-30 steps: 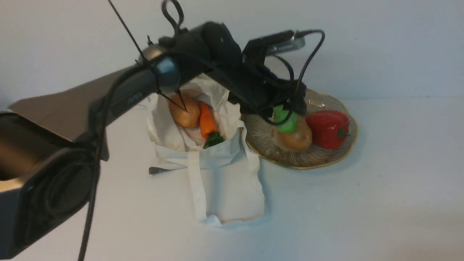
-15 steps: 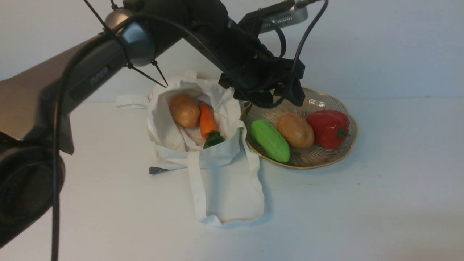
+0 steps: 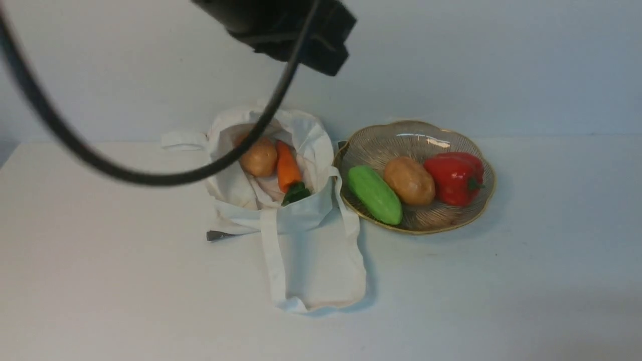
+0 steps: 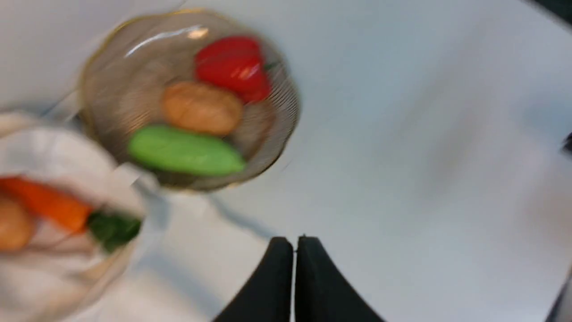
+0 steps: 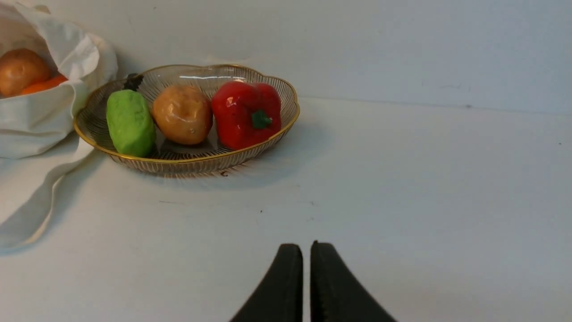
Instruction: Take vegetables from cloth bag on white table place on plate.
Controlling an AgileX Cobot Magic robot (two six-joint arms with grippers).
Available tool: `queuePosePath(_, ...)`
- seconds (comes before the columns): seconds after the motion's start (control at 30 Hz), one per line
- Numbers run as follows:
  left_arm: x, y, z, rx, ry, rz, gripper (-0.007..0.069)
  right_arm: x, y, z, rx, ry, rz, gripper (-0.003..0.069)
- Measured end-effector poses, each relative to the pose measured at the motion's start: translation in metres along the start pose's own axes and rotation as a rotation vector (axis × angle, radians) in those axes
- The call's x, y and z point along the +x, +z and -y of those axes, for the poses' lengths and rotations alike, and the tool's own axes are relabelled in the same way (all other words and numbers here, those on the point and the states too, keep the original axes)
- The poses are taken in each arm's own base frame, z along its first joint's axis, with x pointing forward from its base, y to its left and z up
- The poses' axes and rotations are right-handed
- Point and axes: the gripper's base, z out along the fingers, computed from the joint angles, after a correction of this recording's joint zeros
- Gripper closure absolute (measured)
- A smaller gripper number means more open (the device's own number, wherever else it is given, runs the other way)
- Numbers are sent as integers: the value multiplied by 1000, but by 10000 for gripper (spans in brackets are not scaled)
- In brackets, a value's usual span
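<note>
The cloth bag (image 3: 306,250) lies open on the white table (image 3: 526,291), holding a brown potato (image 3: 258,157) and an orange carrot (image 3: 287,168) with a dark-green top. Right of it, the plate (image 3: 482,205) carries a green cucumber (image 3: 375,194), a second potato (image 3: 409,180) and a red pepper (image 3: 454,178). My left arm (image 3: 301,25) is high above the bag, blurred. In the left wrist view my left gripper (image 4: 294,241) is shut and empty, well above the table near the plate (image 4: 286,120). My right gripper (image 5: 306,247) is shut, low over bare table, short of the plate (image 5: 178,163).
A black cable (image 3: 150,176) from my left arm loops in front of the bag. A small dark object (image 3: 218,234) pokes out from under the bag's left side. A pale wall stands close behind the bag and plate.
My left gripper let the cucumber go onto the plate, shut empty, and the arm rose up and back out of most of the front view. The vegetables in the bag stayed put.
</note>
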Motion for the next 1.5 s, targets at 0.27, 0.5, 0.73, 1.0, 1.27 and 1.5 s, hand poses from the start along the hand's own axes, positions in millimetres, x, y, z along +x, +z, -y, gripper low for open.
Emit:
queuePosePath(0.27,103,-17,24,1,-54,-130,629,0,0,0,0,0,0,637)
queuePosePath(0.5,212,-4,40,-70,-174,292,629,0,0,0,0,0,0,637)
queuePosePath(0.73,277,7,37,-199,-212,539,629,0,0,0,0,0,0,637)
queuePosePath(1.0,317,30,37,-204,-230,470,629,0,0,0,0,0,0,637)
queuePosePath(1.27,327,37,37,-212,-196,428,629,0,0,0,0,0,0,637)
queuePosePath(1.5,339,35,37,-254,-160,495,629,0,0,0,0,0,0,637)
